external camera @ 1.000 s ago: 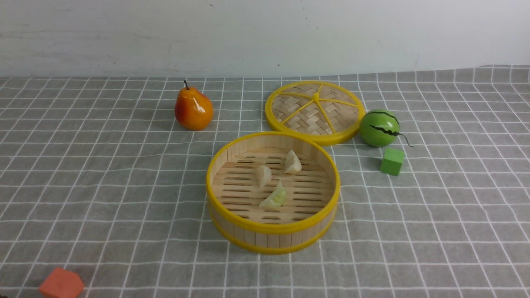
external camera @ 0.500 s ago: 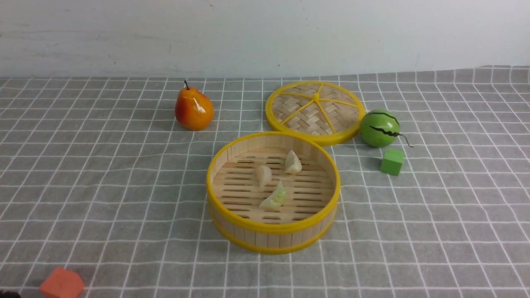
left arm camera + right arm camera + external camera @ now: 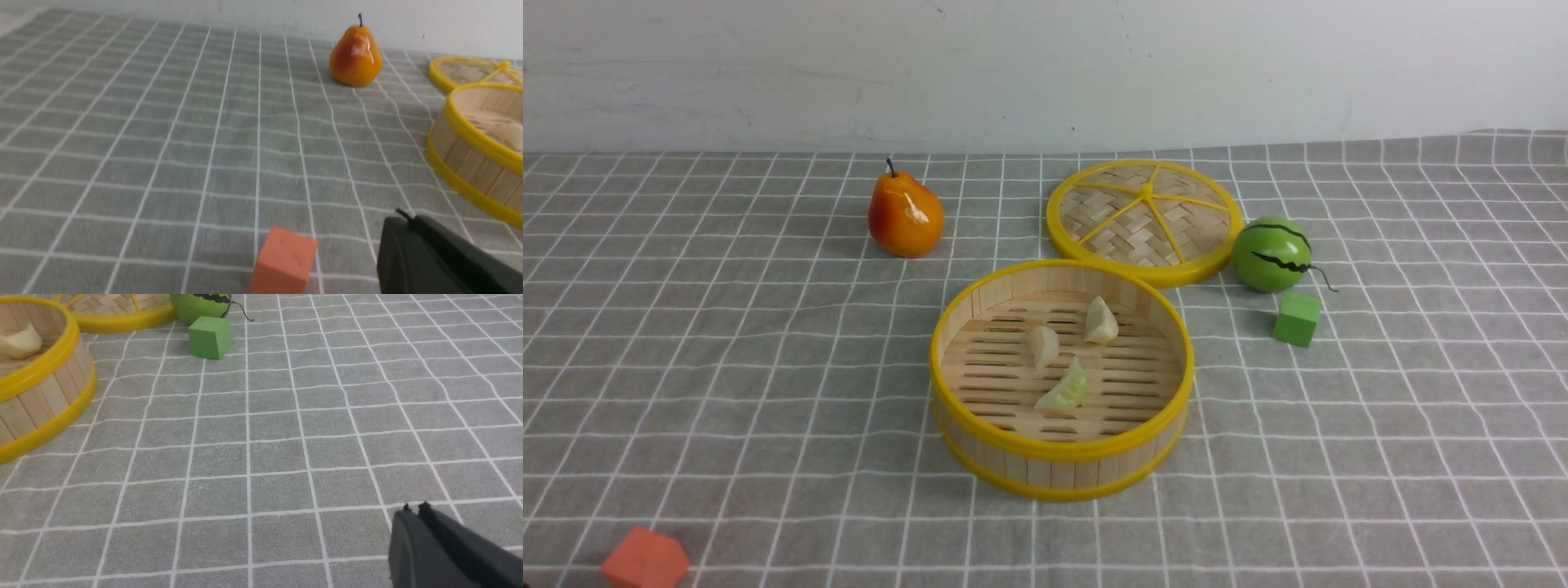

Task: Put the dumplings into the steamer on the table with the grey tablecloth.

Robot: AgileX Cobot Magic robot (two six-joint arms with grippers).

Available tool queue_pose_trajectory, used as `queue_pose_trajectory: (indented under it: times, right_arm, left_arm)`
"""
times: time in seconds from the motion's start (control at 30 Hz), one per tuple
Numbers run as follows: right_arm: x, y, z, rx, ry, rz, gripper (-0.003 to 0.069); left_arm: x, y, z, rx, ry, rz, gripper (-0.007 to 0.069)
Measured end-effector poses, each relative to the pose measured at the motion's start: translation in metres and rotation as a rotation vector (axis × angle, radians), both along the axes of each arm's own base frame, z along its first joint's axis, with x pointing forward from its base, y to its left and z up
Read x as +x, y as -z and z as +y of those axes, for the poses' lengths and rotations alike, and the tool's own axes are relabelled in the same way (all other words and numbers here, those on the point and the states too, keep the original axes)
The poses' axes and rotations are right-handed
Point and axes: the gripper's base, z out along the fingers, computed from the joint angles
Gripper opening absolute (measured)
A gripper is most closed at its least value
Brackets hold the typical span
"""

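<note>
Pale wall (image 3: 1045, 65) at the back. Grey tablecloth (image 3: 727, 367) with white grid across the whole table (image 3: 1421, 457), faintly rippled beside the steamer (image 3: 1062, 447).

Status: all three dumplings inside the steamer, resting on the slat floor: white dumpling (image 3: 1100, 321) toward the far wall, second white dumpling (image 3: 1042, 345) just beside it, green dumpling (image 3: 1065, 390) nearer the front. Judged complete.

Left gripper (image 3: 402, 218): tips pressed together, holding nothing, low over the cloth near the orange block (image 3: 284, 261). Right gripper (image 3: 414, 510): likewise closed and empty, well apart from the green block (image 3: 209, 337). Neither visible from the front camera.

Hazards from here:
- Knocking the orange block when moving the left arm, owing to its closeness.
- Snagging a cloth ripple with a low tip, dragging the steamer and tipping dumplings out.
- Bumping the steamer rim on any inward sweep.

Also present, all clear of both arms: lid (image 3: 1145, 216) touching the steamer's far rim, pear (image 3: 905, 214), green ball (image 3: 1270, 253).
</note>
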Motion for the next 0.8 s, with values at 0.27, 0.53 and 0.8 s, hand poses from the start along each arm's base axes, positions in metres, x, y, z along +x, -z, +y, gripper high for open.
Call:
queue_pose_trajectory:
  times: [0.27,0.53,0.8]
  right_arm:
    - [0.0000,0.0000,0.0000,0.000,0.000,-0.001,0.0012]
    - [-0.0001,-0.0001,0.0000,0.001,0.000,-0.002,0.0016]
    - [-0.0001,-0.0001,0.0000,0.001,0.000,-0.002,0.0025]
  left_arm:
    - [-0.0024,0.0105,0.0037,-0.014,-0.073,0.113,-0.0014]
    - [-0.0025,0.0107,0.0043,0.016,-0.080,0.115,-0.0014]
    - [-0.0024,0.0105,0.0043,0.019,-0.080,0.113,-0.0014]
